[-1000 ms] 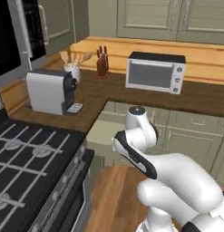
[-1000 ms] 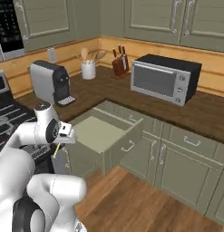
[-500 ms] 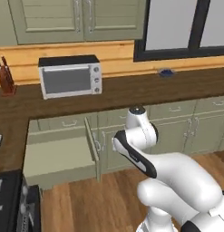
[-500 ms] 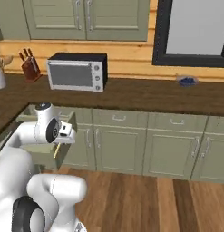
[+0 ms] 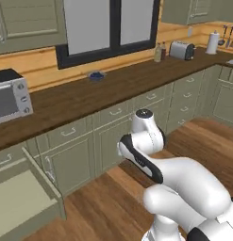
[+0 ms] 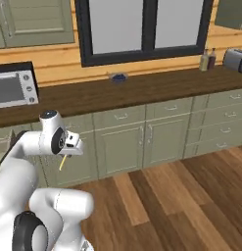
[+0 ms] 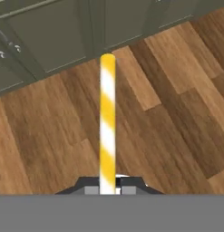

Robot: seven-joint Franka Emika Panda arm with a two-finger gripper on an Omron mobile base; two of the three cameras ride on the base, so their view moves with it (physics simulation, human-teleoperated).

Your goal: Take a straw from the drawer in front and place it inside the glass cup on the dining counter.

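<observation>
My gripper (image 7: 107,190) is shut on the straw (image 7: 107,118), a yellow-and-white striped stick that points away from the hand over the wooden floor. In the right base view the gripper (image 6: 67,154) hangs at cabinet height with the straw (image 6: 62,163) sticking down and left out of it. The sage-green drawer (image 5: 23,207) stands pulled open at the lower left of the left base view, behind and to the left of the arm. The glass cup and the dining counter are out of view.
A long wooden worktop (image 5: 104,89) on green cabinets runs ahead under a dark-framed window (image 6: 142,24). On it stand a microwave (image 5: 9,99), a small blue dish (image 6: 118,76) and a toaster (image 5: 182,49). Open wooden floor (image 6: 166,196) lies to the right.
The whole scene has slid left in both base views: the camera has turned right, away from the stove and the open drawer. The straw stays in the shut gripper.
</observation>
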